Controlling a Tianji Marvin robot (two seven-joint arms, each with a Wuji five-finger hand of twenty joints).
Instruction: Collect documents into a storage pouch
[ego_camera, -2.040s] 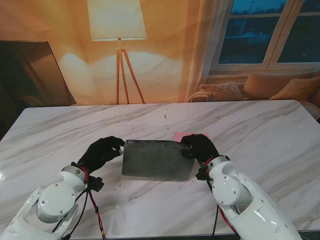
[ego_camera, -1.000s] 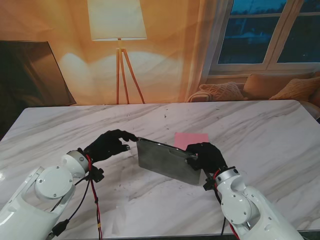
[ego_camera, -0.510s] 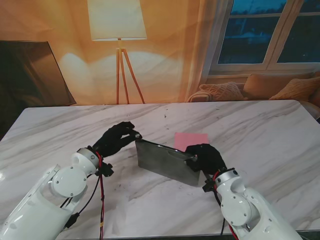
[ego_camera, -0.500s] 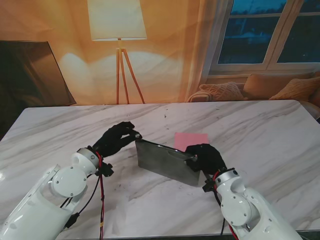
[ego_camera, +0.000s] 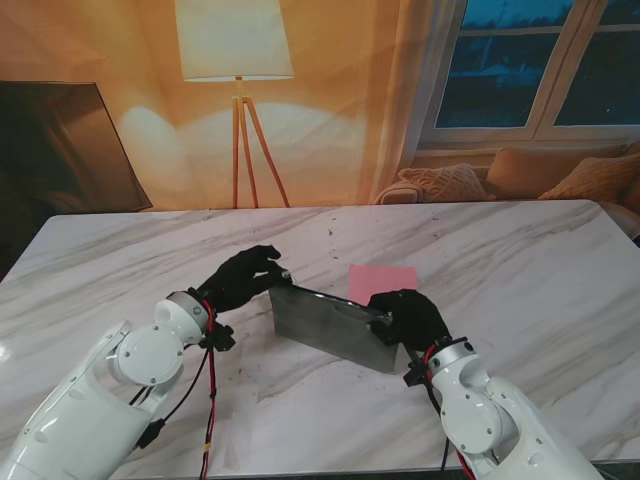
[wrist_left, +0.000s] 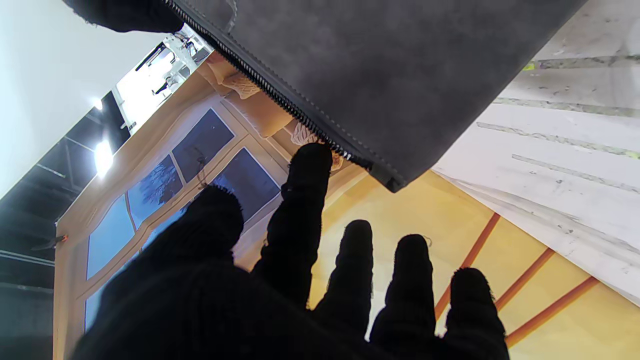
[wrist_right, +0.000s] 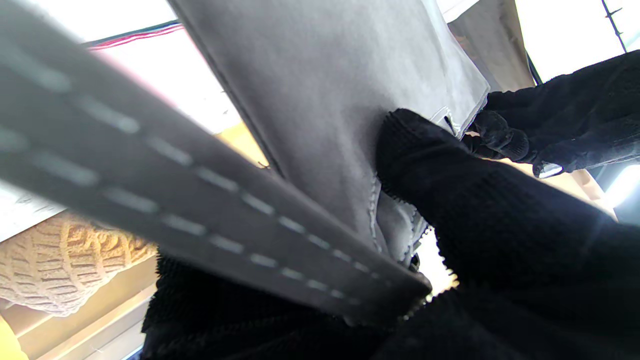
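The stand view shows the grey zip pouch (ego_camera: 335, 328), flat two seconds ago, now tilted up at the frame's centre, the right hand (ego_camera: 408, 316) clamped on its right end and the left hand (ego_camera: 243, 278), fingers apart, touching its upper-left zipper corner, ready to open it for the pink document (ego_camera: 382, 279).

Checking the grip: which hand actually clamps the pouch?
The right hand clamps the pouch at its corner; the left hand only touches the zipper edge.

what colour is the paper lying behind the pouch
Pink paper, clearest in the stand view, beyond the grey pouch.
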